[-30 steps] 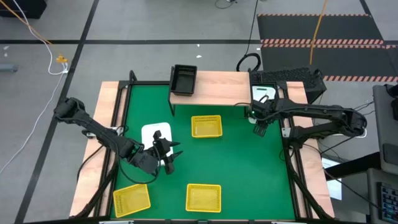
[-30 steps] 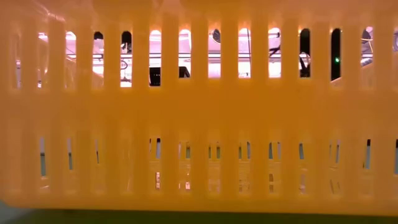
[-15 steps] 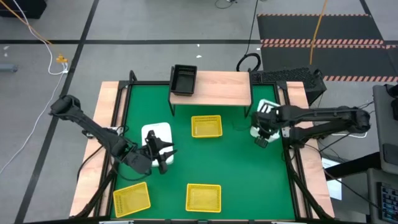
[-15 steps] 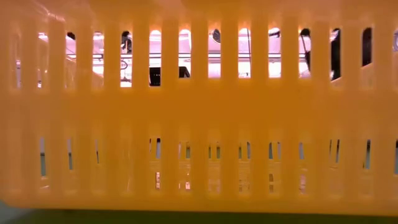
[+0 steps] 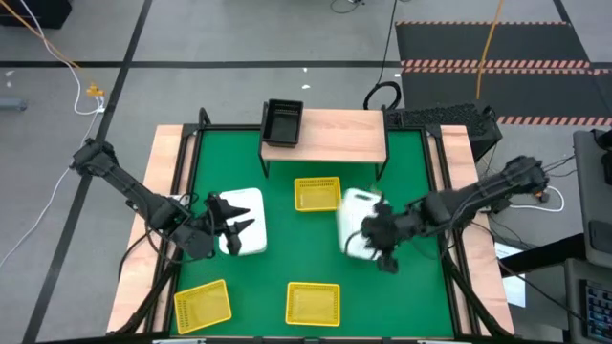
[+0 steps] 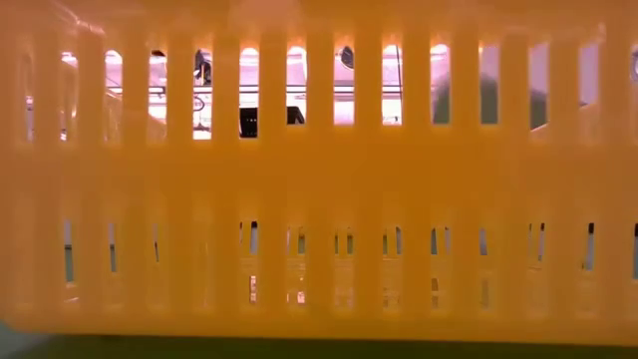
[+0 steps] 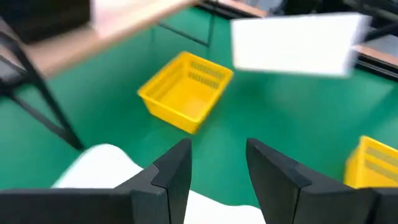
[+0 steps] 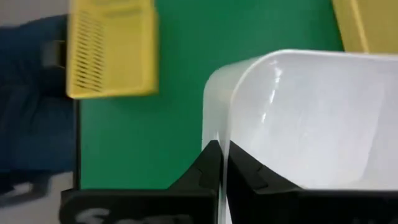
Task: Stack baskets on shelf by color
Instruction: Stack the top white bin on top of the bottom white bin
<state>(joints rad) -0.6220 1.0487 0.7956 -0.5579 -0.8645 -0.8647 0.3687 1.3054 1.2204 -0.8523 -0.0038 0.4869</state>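
A black basket (image 5: 282, 122) sits on the left end of the wooden shelf (image 5: 339, 136) at the table's far side. Three yellow baskets lie on the green mat: one (image 5: 317, 194) before the shelf, one (image 5: 313, 304) at the near middle and one (image 5: 202, 304) at the near left. The near-middle one fills the low view (image 6: 319, 179). A white basket (image 5: 247, 225) rests on the mat at the left. My left gripper (image 5: 229, 222) (image 7: 217, 168) is open over its left side, with nothing between the fingers. My right gripper (image 5: 380, 239) is shut on a second white basket (image 5: 356, 222) (image 7: 292, 43) mid-table. My right gripper pinches the white basket's wall at the rim (image 8: 222, 134), near a rounded corner, with one finger inside and one outside. It comes from the table's right side, slanting down. The basket is lifted clear of the mat, its open side up.
The shelf stands on thin black legs (image 5: 382, 164) at the far edge, and its board right of the black basket is bare. Wooden strips (image 5: 167, 191) run along the table's left and right sides. Open green mat lies at the right and between the yellow baskets.
My right gripper has shut on the white basket beside the shelf's right end. It has lifted the basket and carried it toward the near left, to mid-table, turning as it went. My left gripper has drawn back toward the table's left edge and risen a little.
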